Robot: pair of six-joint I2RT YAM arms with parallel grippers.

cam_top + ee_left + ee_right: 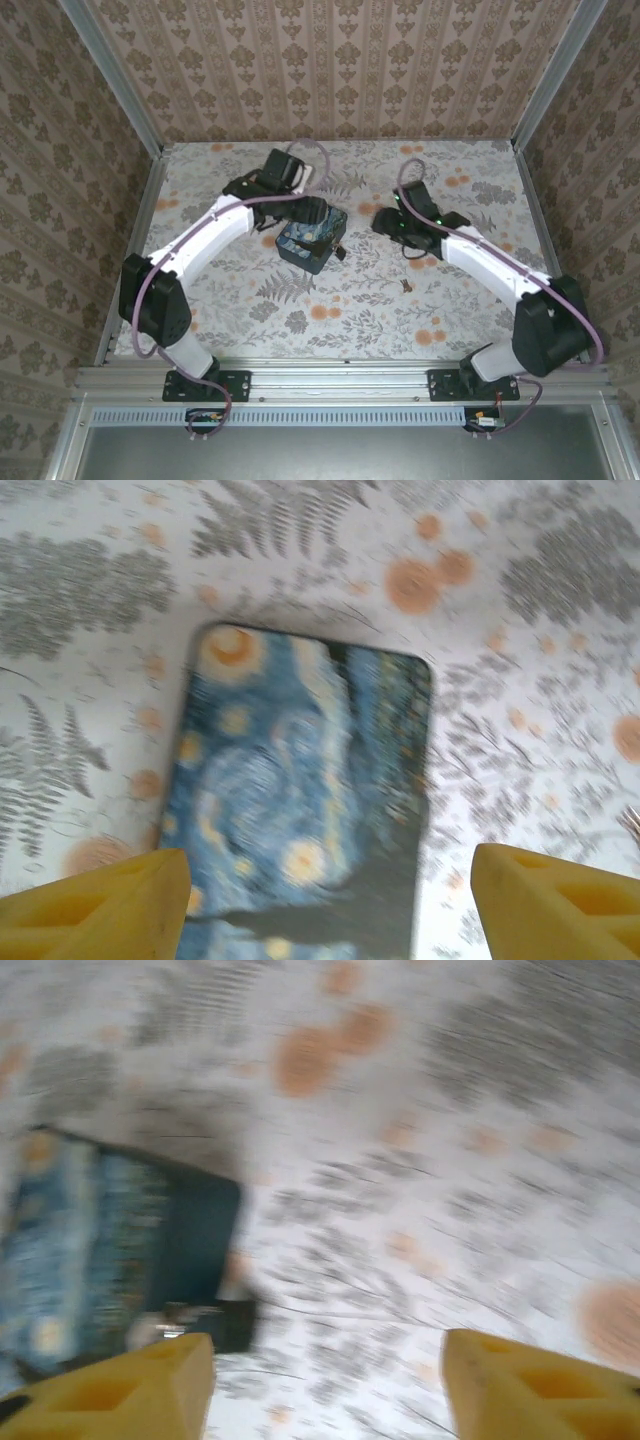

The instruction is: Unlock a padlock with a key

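From here the dark blue box (300,800) with its swirling painted print looks smooth, with a faint sheen. I read the flower-patterned surface (400,320) as matt, like printed cloth or paper. The left hand (330,905) has yellow fingers (100,905) of matt plastic. The silver frame rail (340,380) is dull metal.

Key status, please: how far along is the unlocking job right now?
Done: nothing visible. The key lies loose on the table, unheld. In hand: the left claw hangs open over the blue box; the right claw is open, empty. Remaining: pick the key up, insert, turn.
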